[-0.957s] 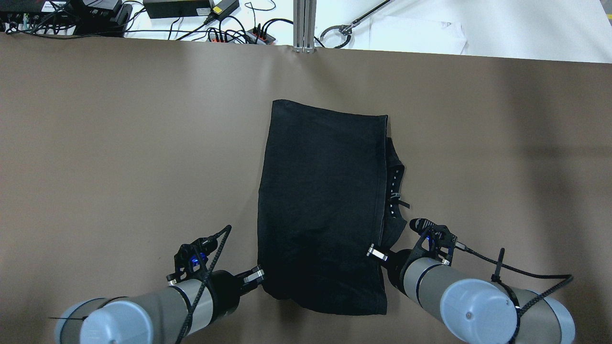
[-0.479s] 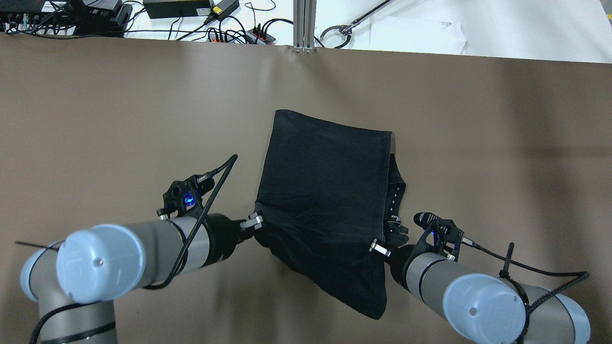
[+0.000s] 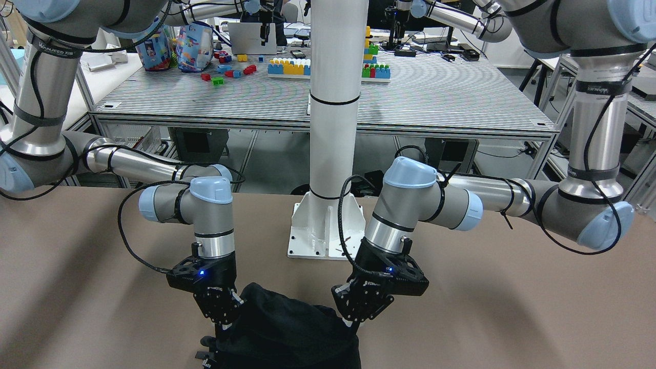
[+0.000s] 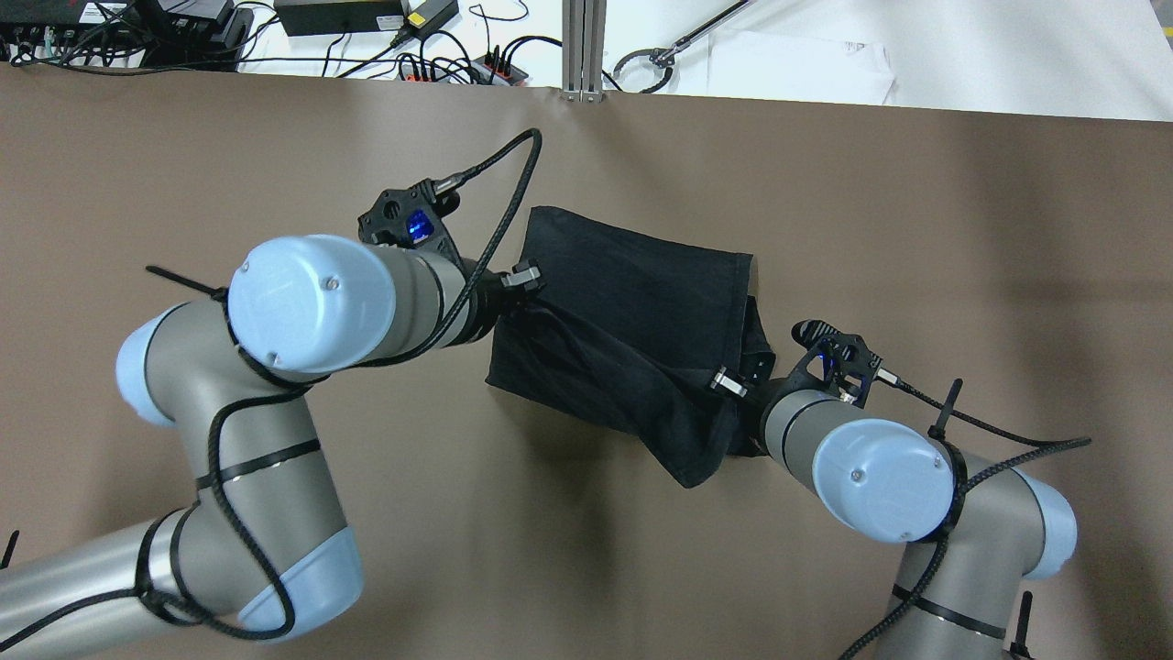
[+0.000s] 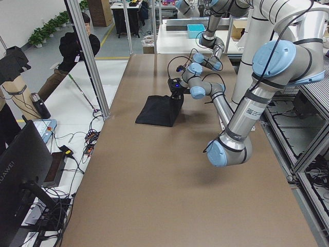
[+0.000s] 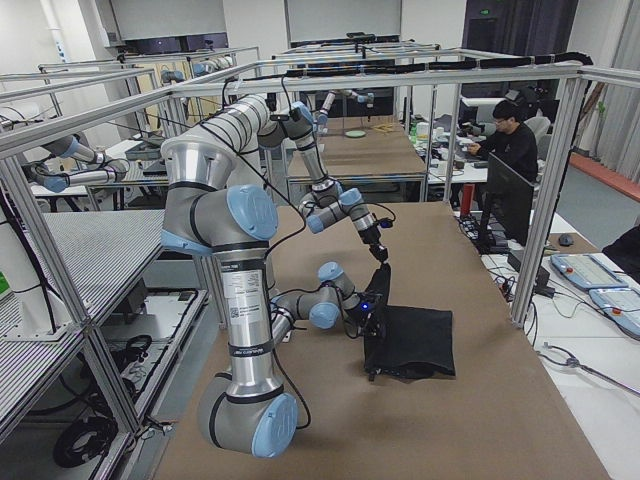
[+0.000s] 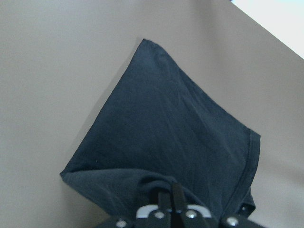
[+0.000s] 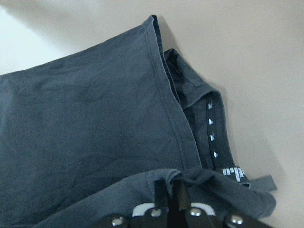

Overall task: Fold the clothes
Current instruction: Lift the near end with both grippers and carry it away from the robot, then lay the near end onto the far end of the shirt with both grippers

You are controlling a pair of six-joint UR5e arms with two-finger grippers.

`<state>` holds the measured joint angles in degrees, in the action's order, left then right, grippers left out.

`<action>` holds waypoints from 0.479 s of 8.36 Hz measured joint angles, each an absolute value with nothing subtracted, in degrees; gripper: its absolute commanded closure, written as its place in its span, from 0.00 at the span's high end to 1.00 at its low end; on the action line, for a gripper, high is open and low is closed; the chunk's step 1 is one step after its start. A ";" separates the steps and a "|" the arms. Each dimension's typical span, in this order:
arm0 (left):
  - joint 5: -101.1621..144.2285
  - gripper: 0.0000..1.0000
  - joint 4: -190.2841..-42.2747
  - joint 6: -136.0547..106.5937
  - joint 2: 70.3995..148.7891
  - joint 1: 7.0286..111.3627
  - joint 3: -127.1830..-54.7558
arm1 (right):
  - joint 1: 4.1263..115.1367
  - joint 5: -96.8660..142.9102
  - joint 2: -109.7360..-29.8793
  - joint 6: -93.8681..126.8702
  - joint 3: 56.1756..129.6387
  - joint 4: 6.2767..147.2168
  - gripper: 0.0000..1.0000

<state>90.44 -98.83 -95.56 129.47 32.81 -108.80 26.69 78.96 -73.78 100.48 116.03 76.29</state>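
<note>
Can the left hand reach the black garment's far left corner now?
Probably yes: the left hand is near the far left corner, nothing between, though it is shut on the black garment.

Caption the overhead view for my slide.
Left gripper and right gripper hold the black garment by its near edge, raised over its flat far half.

Plain black clothes (image 4: 632,293), white-marked collar band (image 8: 211,130); plain brown table (image 4: 183,137).
</note>
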 measured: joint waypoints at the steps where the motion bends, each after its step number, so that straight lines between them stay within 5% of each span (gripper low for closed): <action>1: 90.56 0.00 -98.40 -94.03 132.14 34.64 -105.23 | 27.94 78.99 -72.72 100.22 114.59 76.29 0.00; 4: 91.57 0.00 -98.54 -89.73 141.71 39.27 -90.28 | 31.25 79.02 -67.92 99.88 107.91 76.23 0.00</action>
